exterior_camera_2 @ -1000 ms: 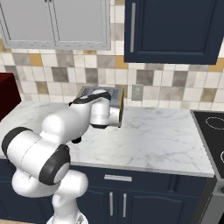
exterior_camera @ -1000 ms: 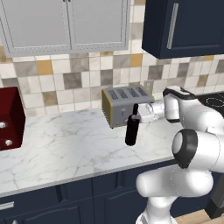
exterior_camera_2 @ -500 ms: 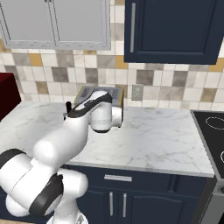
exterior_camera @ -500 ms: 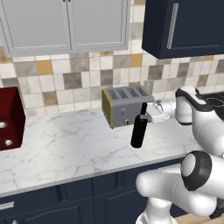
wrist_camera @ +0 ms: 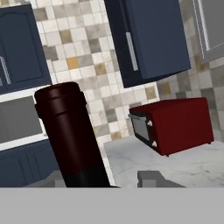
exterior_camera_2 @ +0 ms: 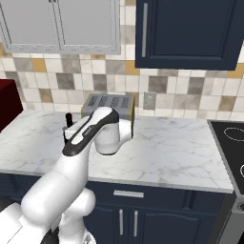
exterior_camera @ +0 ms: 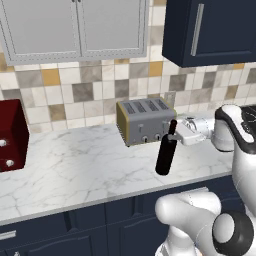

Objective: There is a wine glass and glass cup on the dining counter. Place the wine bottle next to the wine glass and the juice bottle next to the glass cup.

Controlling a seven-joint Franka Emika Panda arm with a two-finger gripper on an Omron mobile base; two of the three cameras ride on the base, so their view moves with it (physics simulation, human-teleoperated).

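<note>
One wine bottle hangs upright just above the marble wall counter, its neck clamped in the gripper beside the toaster; the hand view adds its dark red cap and a red appliance; the right base view shows only its top behind the arm.

A boxy silver four-slot toaster is standing on the white grey-veined marble counter, against the tiled backsplash. A dark red boxy appliance with pale knobs is sitting well apart, at the left end.
</note>
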